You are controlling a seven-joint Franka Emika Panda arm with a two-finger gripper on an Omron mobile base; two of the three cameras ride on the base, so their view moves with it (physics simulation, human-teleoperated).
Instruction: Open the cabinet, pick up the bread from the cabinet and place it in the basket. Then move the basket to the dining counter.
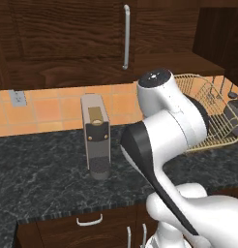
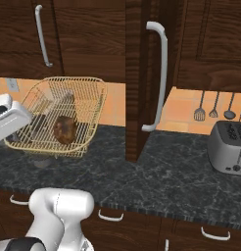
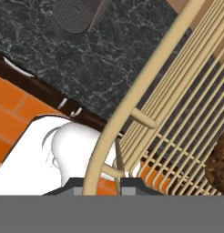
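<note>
Black speckled counter (image 2: 181, 171) runs under dark wood wall cabinets, and the basket (image 2: 61, 115) is tipped up off it, one long side low near the counter and the other lifted toward the orange tile wall. The gripper (image 3: 102, 184) is shut tight on the basket's rounded rim (image 3: 132, 102), with the rim passing right between its two tips. From the gripper, the rest of the basket spreads away to the far side, and its long way runs along the rim the gripper holds. The bread (image 2: 65, 129) lies inside the basket, down in the low part, a little way off from the gripper and not touching it. The bread is a small, round, dark brown lump with a bumpy skin. The basket is golden wire with thin bars and sloping sides. One cabinet door (image 2: 142, 78) stands open just beside the basket, with a long silver handle (image 2: 159, 78). A coffee machine (image 1: 96, 135) sits on the counter on the gripper's other side, and a toaster (image 2: 229, 147) stands well apart past the open door. I think the basket must stay level enough so the bread does not roll out on the way to the dining counter.
</note>
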